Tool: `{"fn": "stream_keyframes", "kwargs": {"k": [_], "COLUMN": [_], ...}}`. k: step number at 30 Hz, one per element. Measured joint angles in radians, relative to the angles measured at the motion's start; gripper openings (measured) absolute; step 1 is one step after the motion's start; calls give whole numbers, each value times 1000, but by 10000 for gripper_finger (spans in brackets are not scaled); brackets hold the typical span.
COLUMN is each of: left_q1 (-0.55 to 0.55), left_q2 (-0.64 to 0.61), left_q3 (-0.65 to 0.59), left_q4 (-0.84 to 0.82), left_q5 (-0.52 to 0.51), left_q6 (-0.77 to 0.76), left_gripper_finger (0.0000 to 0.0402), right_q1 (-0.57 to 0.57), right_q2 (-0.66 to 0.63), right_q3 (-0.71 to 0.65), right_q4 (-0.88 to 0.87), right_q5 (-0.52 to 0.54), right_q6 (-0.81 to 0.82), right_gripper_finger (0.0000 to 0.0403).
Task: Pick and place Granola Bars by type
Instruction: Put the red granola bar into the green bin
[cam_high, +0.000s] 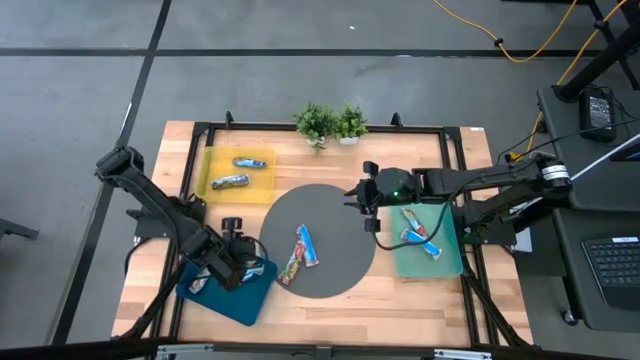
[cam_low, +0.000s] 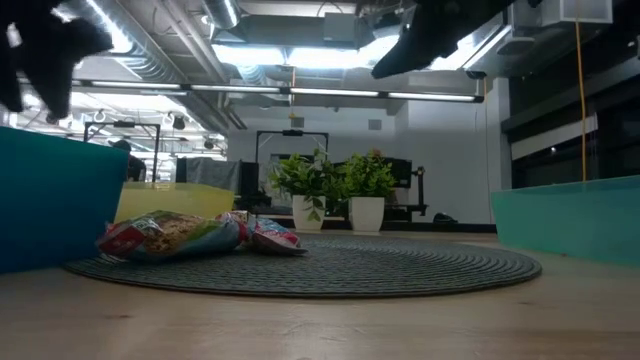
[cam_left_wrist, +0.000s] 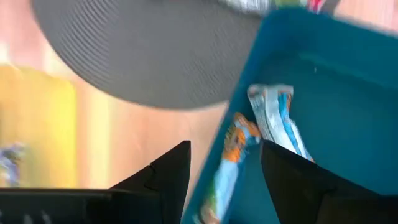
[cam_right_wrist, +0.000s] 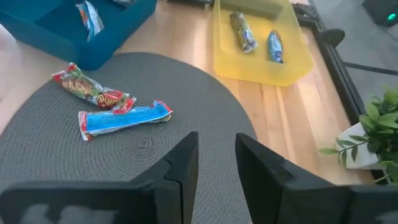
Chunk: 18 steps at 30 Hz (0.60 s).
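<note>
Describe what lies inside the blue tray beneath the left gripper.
Two bars with pale blue and orange wrappers lie inside the blue tray. The left gripper hangs above it, open, covering part of the tray's floor in the high view.

Below the left gripper (cam_high: 238, 262), a tray (cam_high: 232, 300) is found holding two granola bars (cam_left_wrist: 273, 118). Between the two grippers a round mat (cam_high: 315, 240) is laid, with a pair of bars (cam_high: 300, 254) side by side on it. Beside the right gripper (cam_high: 368, 205), another tray (cam_high: 445, 258) with bars (cam_high: 420, 232) is set. Beyond the mat, a third tray (cam_high: 210, 172) holding two bars (cam_high: 240, 172) and two potted plants (cam_high: 330, 124) are placed.
</note>
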Motion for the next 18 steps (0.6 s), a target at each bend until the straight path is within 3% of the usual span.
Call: {"fn": "stream_keyframes", "kwargs": {"k": [6,14,18], "left_q1": [0,0,0], "left_q2": [0,0,0], "left_q3": [49,50,50], "left_q4": [-2,-53,-55], "left_q5": [-142,-266,-280], "left_q6": [60,93,93], "left_gripper_finger": [182,180,180], "right_q1": [0,0,0], "right_q2": [34,90,122], "right_q3": [0,0,0], "right_q4": [6,14,29], "right_q5": [-17,-261,-290], "right_q6": [1,-154,-189], "right_gripper_finger": [110,110,110]}}
